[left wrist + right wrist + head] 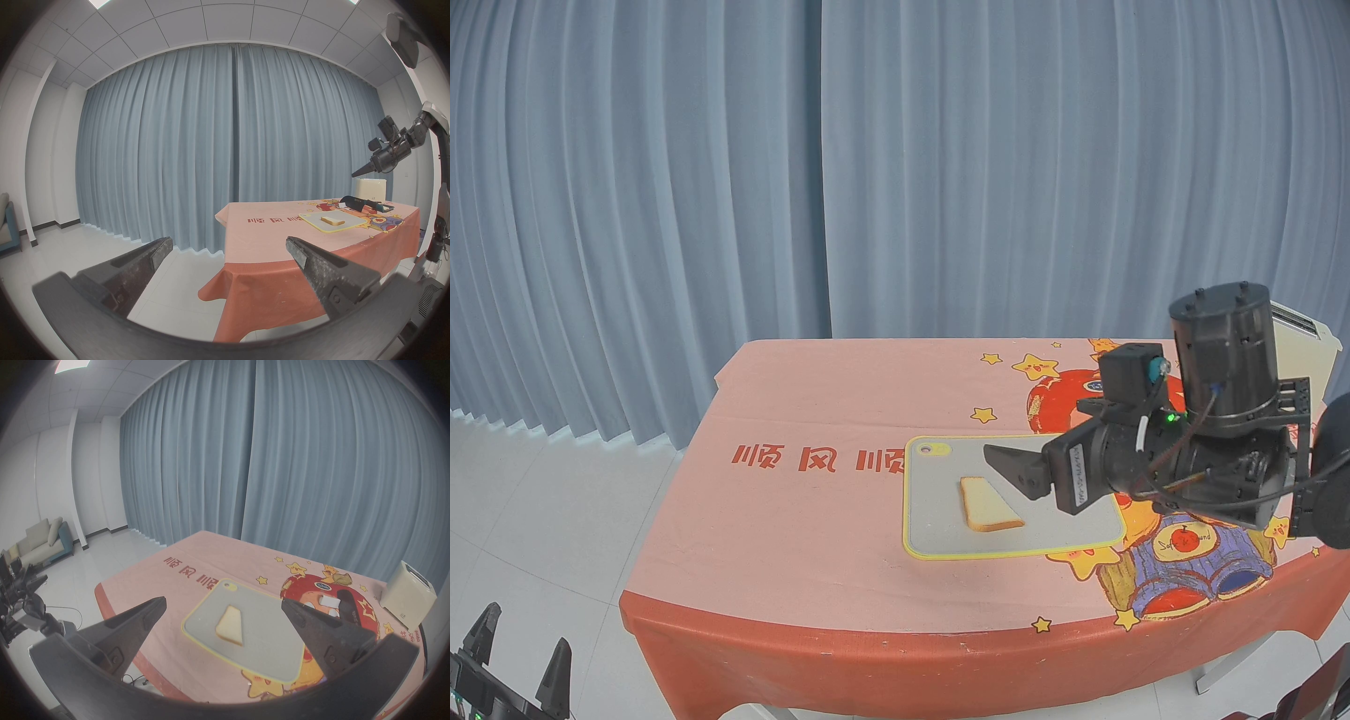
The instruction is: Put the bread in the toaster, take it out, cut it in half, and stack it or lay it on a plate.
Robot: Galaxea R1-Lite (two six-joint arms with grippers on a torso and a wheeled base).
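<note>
A pale slice of bread (989, 504) (230, 625) (333, 220) lies flat on a grey cutting board with a yellow rim (1012, 539) (267, 646) (313, 218) on the pink-clothed table. A cream toaster (407, 594) (1308, 347) (370, 189) stands at the table's far right. My right gripper (1003, 464) (222, 601) hovers open and empty above the board, just right of the bread. Low beside the table's left front corner, off the table, my left gripper (525, 628) (228, 240) is open and empty.
A black object with a white label (347, 603) (363, 204) lies on the cloth between the board and the toaster. The table's left half (806, 525) is bare cloth. Blue curtains hang behind the table.
</note>
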